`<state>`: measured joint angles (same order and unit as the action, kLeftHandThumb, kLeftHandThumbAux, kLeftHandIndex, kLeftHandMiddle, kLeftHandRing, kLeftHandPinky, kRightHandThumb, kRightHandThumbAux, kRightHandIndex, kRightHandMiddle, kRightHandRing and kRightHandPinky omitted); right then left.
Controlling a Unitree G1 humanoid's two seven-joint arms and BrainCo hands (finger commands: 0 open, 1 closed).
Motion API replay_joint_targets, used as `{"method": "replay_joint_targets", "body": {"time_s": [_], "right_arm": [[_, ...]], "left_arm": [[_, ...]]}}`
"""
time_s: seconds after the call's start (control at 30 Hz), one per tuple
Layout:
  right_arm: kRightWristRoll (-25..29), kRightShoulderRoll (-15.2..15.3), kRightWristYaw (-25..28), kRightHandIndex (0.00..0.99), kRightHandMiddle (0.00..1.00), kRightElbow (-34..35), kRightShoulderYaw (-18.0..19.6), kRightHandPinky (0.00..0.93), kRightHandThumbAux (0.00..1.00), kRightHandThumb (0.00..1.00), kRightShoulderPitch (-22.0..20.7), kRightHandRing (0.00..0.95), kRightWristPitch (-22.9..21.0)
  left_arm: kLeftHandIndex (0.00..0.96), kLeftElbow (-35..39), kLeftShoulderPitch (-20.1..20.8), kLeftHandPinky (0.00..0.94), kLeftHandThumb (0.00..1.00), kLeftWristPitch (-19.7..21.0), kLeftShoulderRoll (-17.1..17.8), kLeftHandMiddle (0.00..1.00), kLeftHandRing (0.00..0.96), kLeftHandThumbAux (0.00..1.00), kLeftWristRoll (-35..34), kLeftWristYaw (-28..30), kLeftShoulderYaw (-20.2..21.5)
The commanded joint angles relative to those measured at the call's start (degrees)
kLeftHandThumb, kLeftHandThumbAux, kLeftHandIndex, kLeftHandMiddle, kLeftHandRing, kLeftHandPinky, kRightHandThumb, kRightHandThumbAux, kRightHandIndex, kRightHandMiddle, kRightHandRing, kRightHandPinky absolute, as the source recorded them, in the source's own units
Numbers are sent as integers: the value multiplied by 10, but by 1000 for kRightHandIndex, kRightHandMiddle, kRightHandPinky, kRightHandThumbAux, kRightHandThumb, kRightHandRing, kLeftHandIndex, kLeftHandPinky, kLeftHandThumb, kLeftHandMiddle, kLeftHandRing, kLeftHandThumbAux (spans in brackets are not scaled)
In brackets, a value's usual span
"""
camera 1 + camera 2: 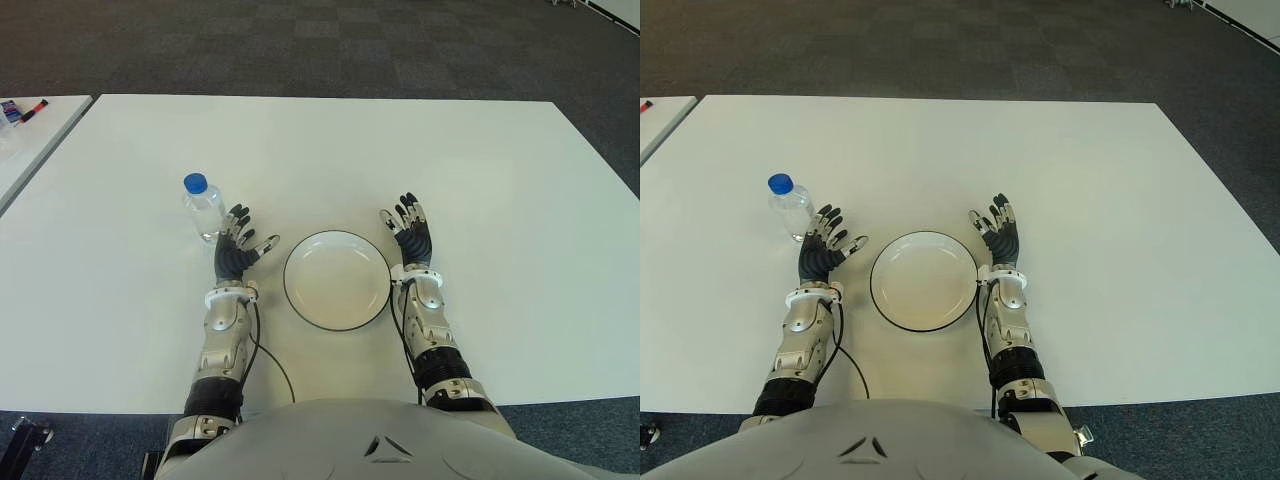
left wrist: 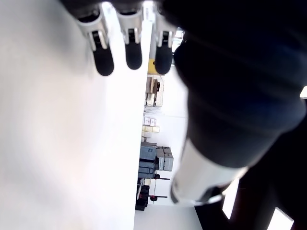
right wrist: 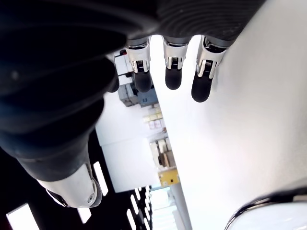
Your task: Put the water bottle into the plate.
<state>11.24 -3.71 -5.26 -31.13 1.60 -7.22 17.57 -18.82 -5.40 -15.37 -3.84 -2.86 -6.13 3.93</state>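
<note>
The left hand [image 1: 237, 251] shows over the white table [image 1: 480, 200] with its dark fingers [image 2: 104, 63] spread and extended, the thumb angled out toward the plate side, and nothing held in it; its own wrist view shows three straight fingertips above bare tabletop. Just beyond its fingertips and slightly to its outer, left side stands the small clear plastic water bottle with a blue cap [image 1: 203, 208], upright on the table, near the fingers, though whether it touches them cannot be told. On the inner side of the left hand, between it and the other hand, lies the round white plate with a thin dark rim [image 1: 335, 280], with nothing in it and flat on the table; the left thumb points toward its far-left edge without reaching it. The right hand [image 1: 411, 234] shows just beside the plate's right rim, its fingers [image 3: 173, 76] likewise straight and fanned, holding nothing; in its wrist view a curved piece of the plate's dark rim appears at the corner. Both silver forearms run back from the hands toward the robot's pale torso [image 1: 380, 440] at the table's near edge, and a thin black cable [image 1: 272, 362] loops along the left forearm. Farther from the left hand, past the table's left edge, a second white table [image 1: 30, 140] carries a red and black marker [image 1: 34, 107]. Dark checkered carpet [image 1: 300, 45] lies beyond the far edge.
</note>
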Motion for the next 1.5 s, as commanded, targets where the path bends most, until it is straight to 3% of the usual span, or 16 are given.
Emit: {"method": "replay_joint_targets", "body": {"time_s": [0.03, 0.77, 0.9, 1.0, 1.07, 1.23, 1.4, 1.5], "right_arm": [[5, -44, -6, 44, 54, -31, 8, 79, 790, 24, 12, 38, -20], [4, -43, -6, 39, 52, -29, 6, 74, 788, 22, 13, 35, -20], [3, -43, -7, 40, 53, -29, 6, 75, 787, 21, 14, 36, -20], [3, -43, -8, 41, 54, -32, 7, 77, 787, 20, 13, 37, -17], [3, -42, -9, 43, 54, -34, 7, 80, 788, 20, 12, 38, -15], [2, -41, -11, 49, 57, -41, 8, 84, 788, 26, 9, 42, -10], [-2, -41, -13, 54, 60, -51, 7, 86, 786, 32, 4, 45, -6], [-3, -41, -12, 56, 62, -55, 6, 87, 780, 36, 2, 47, -4]], "left_arm": [[135, -5, -14, 146, 5, 13, -8, 148, 124, 998, 3, -5, 0], [135, 14, -22, 146, 22, 14, -13, 168, 137, 998, 10, -15, -6], [130, 82, -52, 149, 9, 18, -18, 163, 135, 998, 29, -27, -20], [124, 243, -121, 156, 2, 35, -30, 157, 136, 996, 91, -50, -67], [120, 301, -143, 161, 1, 33, -27, 154, 136, 994, 124, -58, -84], [126, 375, -193, 156, 0, -36, -3, 147, 135, 952, 214, -84, -93], [141, 435, -234, 147, 0, -107, 1, 148, 134, 901, 367, -164, -96], [150, 451, -242, 140, 0, -118, -7, 154, 137, 868, 389, -174, -112]]}}
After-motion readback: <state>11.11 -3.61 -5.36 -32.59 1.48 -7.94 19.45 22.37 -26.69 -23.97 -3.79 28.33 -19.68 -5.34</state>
